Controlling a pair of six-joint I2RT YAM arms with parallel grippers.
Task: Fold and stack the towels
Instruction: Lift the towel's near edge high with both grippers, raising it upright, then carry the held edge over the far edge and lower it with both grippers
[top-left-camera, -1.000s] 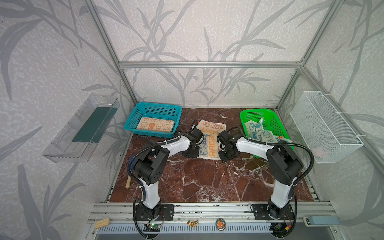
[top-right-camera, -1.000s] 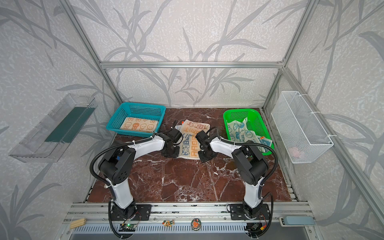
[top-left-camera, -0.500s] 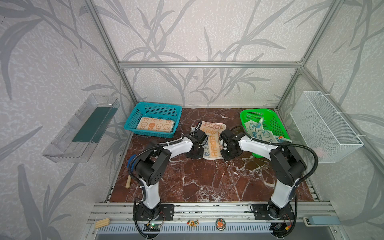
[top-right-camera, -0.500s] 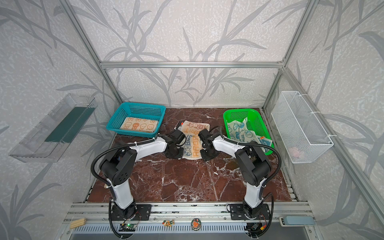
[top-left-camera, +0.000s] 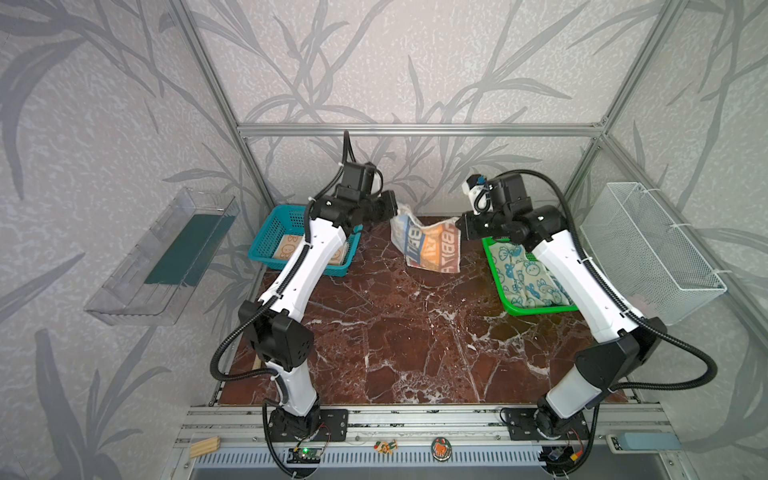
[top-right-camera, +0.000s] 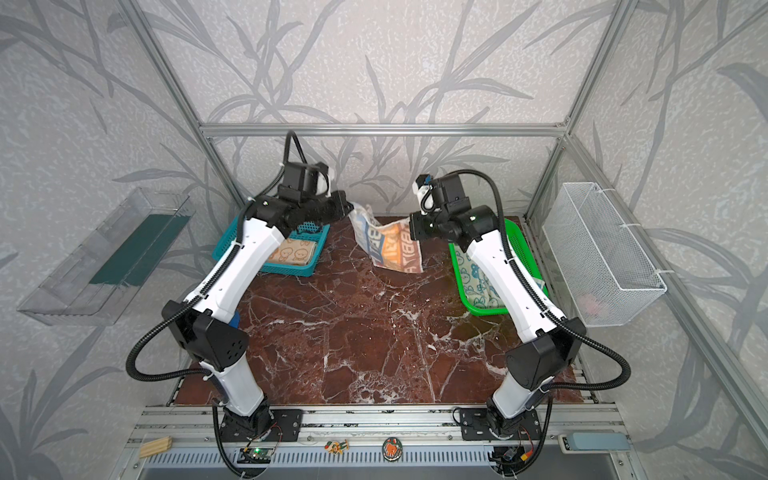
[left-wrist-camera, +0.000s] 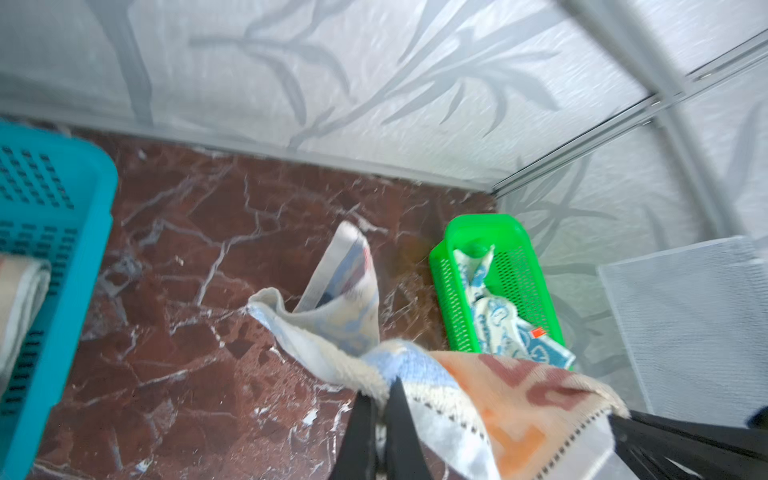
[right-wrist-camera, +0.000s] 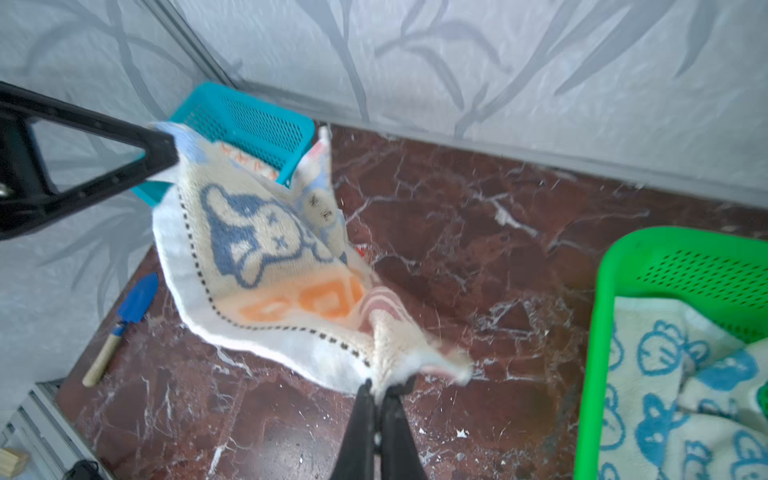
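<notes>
The striped "RABBIT" towel (top-left-camera: 430, 245) hangs in the air over the back of the marble table, stretched between both grippers. My left gripper (top-left-camera: 394, 210) (left-wrist-camera: 384, 388) is shut on one upper corner of it. The other upper corner is pinched in my right gripper (top-left-camera: 459, 226) (right-wrist-camera: 382, 388), which is shut. The towel's lower edge hangs near the table; whether it touches I cannot tell. A folded cream towel with orange bunnies (top-left-camera: 286, 249) lies in the teal basket. The cream towel with blue bunnies (top-left-camera: 528, 278) lies crumpled in the green basket.
The teal basket (top-left-camera: 299, 216) stands at the back left and the green basket (top-left-camera: 536, 309) at the right. A white wire basket (top-left-camera: 648, 249) hangs on the right wall, a clear tray (top-left-camera: 162, 257) on the left. A small blue trowel (right-wrist-camera: 133, 307) lies at the table's left edge.
Both arms have risen from the table, lifting the striped towel off the marble. The left gripper closed on its corner.
</notes>
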